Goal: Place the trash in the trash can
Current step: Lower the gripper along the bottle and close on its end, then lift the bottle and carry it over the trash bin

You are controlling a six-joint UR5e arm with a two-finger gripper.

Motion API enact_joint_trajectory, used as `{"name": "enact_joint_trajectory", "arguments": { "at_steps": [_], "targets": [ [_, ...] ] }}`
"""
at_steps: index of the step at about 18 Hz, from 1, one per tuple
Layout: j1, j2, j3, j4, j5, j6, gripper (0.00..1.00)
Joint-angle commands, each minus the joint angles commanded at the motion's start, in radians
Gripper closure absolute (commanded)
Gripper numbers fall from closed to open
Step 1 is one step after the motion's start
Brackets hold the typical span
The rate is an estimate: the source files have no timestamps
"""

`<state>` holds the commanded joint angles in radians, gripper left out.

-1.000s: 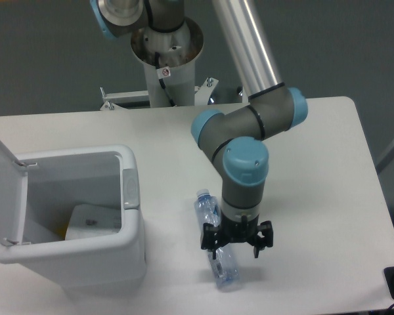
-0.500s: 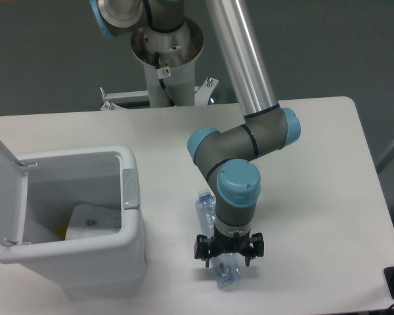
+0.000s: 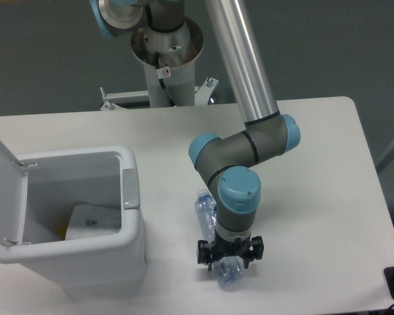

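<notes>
Since the earlier frames the arm has come lower, so that the gripper (image 3: 230, 260) now sits right over the water bottle (image 3: 218, 243) where a second ago it stood higher. The bottle has not shifted: it lies on its side on the table (image 3: 315, 164), running from its far, cap end just right of the trash can (image 3: 85, 223) toward the near edge, its clear bluish base poking out below the gripper. The black fingers stand on either side of the bottle's lower body, still spread wide around it; whether they actually press on the plastic cannot be told from this view, since the wrist hides the contact.

The trash can stands at the left near part of the table, its flip lid (image 3: 1, 190) thrown open to the left and the grey latch tab (image 3: 131, 189) on the right rim facing the bottle. Inside, on the floor of the bin, lies a whitish crumpled wrapper (image 3: 92, 220) with a bit of yellow beside it.

Behind, at the far edge, rises the arm's grey pedestal (image 3: 165, 59).
</notes>
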<state>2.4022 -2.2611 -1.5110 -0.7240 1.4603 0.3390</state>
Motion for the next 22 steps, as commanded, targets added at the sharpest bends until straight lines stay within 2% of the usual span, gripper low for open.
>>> {"name": "enact_joint_trajectory", "arguments": {
  "at_steps": [5, 9, 11, 14, 16, 18, 21, 22],
  "targets": [
    [0.0, 0.003, 0.0, 0.0, 0.006, -0.008, 0.4],
    [0.002, 0.015, 0.024, 0.002, 0.003, -0.011, 0.4],
    [0.012, 0.056, 0.067, 0.005, -0.014, -0.032, 0.39],
    [0.051, 0.101, 0.187, 0.038, -0.135, -0.156, 0.4],
    [0.058, 0.126, 0.256, 0.104, -0.196, -0.219, 0.4],
    [0.06, 0.161, 0.294, 0.138, -0.209, -0.238, 0.4],
    [0.058, 0.228, 0.316, 0.141, -0.256, -0.252, 0.4],
    [0.057, 0.268, 0.316, 0.141, -0.293, -0.259, 0.4]
  ]
}}
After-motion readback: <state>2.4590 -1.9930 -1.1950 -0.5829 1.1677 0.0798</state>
